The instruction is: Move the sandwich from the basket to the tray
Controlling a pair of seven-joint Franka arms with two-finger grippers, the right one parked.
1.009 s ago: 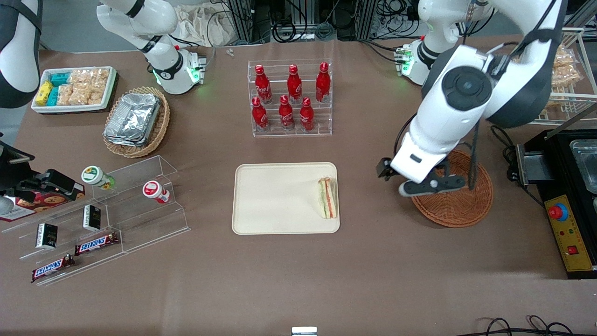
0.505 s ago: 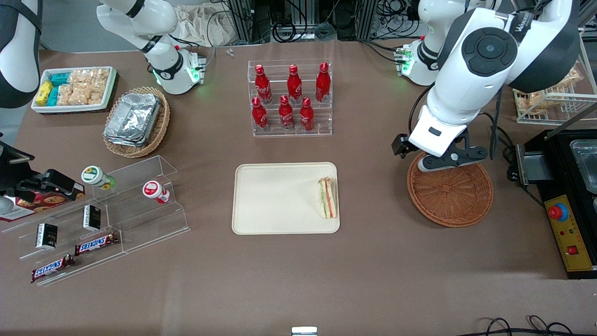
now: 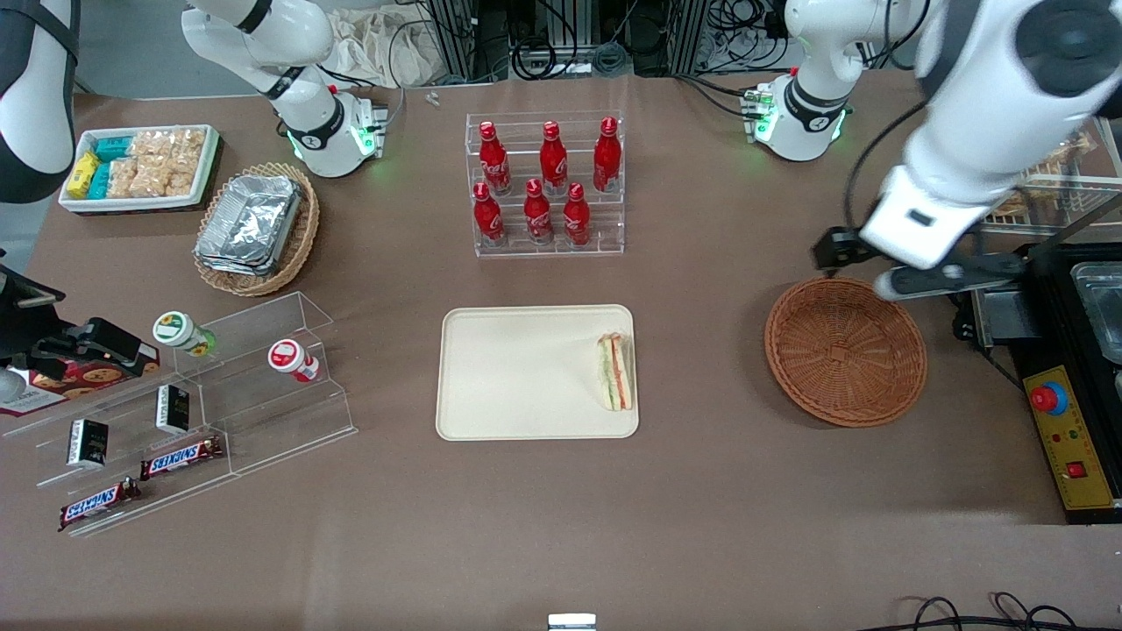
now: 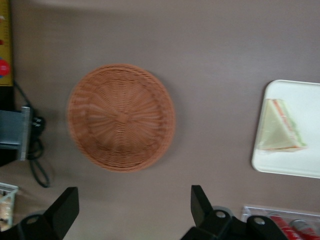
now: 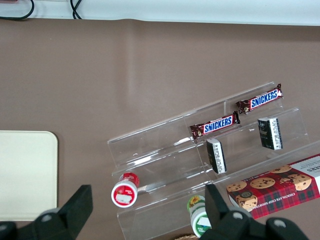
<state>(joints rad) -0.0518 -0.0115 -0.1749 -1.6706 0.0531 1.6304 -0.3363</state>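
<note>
Sandwich (image 3: 615, 372) on tray (image 3: 517, 372), well apart from open claw (image 4: 131, 212).

The small triangular wrapped sandwich (image 3: 614, 372) lies on the cream rectangular tray (image 3: 517, 372); beside that tray sits the round reddish-brown wicker basket (image 3: 845, 351), the tool (image 3: 942, 279) above its rim.
</note>
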